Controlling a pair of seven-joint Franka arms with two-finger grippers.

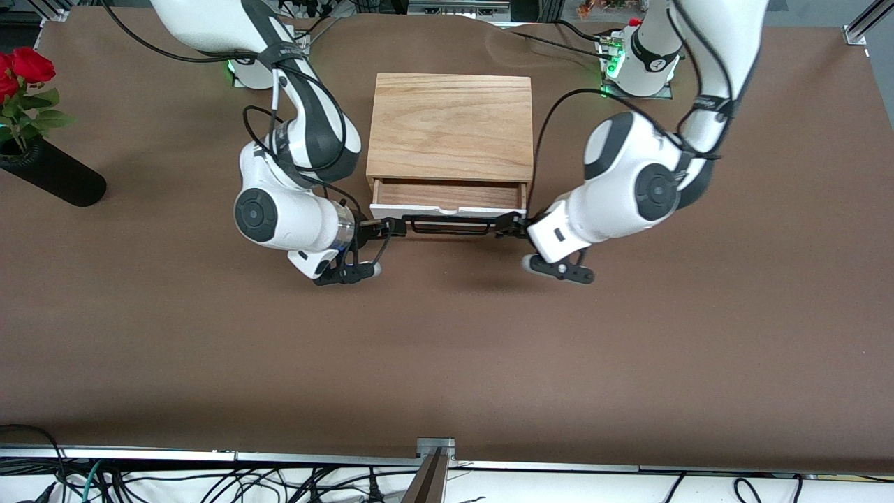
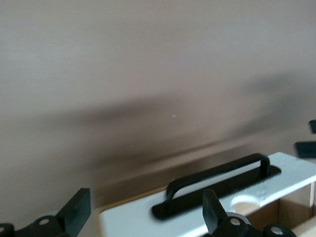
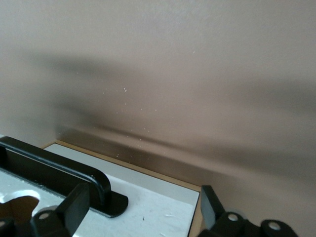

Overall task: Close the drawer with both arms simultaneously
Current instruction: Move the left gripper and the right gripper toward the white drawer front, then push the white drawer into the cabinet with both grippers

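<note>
The right gripper (image 1: pixel 388 227) sits at one end of the drawer (image 1: pixel 447 198) front, jaws spread wide, straddling that corner. The drawer (partly open, near the surface's (image 1: pixel 447 349) robot-side edge) juts from its wooden casing (image 1: pixel 450 126). The left gripper (image 1: pixel 508 226), jaws equally wide, brackets the handle's (image 1: pixel 450 226) other end.

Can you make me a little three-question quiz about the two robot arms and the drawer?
1. True or false: the drawer is fully shut.
2. What does the vase at the right arm's end of the table hold? A) pencils B) red roses C) nothing
3. Fill in: the left gripper and right gripper each sit at one end of the black ____.

Key: 1 false, it is partly open; 2 B; 3 handle.
</note>
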